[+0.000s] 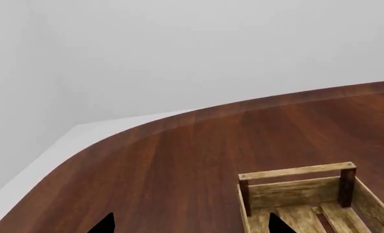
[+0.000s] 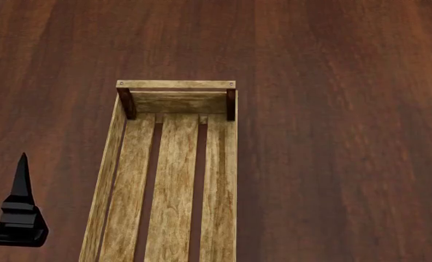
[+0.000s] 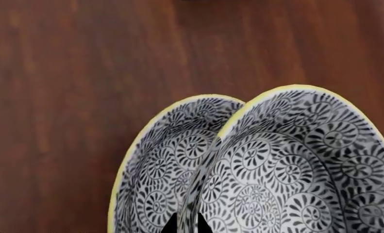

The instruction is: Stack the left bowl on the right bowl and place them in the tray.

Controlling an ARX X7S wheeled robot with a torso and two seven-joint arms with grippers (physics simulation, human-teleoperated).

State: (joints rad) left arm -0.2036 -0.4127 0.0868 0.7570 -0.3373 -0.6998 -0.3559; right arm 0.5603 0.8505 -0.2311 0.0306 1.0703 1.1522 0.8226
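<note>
Two black-and-white patterned bowls with yellow rims fill the right wrist view. One bowl lies partly inside the other bowl, offset to one side. My right gripper is shut on the upper bowl's wall, with its dark fingertips close together. Neither the bowls nor the right gripper show in the head view. The tray, a long light-wood slatted crate, is empty in the head view. My left gripper is open and empty beside the tray's left side. In the left wrist view it is by the tray's end wall.
Dark wood table lies all around the tray. The left wrist view shows the table's curved far edge with a pale wall behind it. A dark object is cut off at the right wrist view's edge.
</note>
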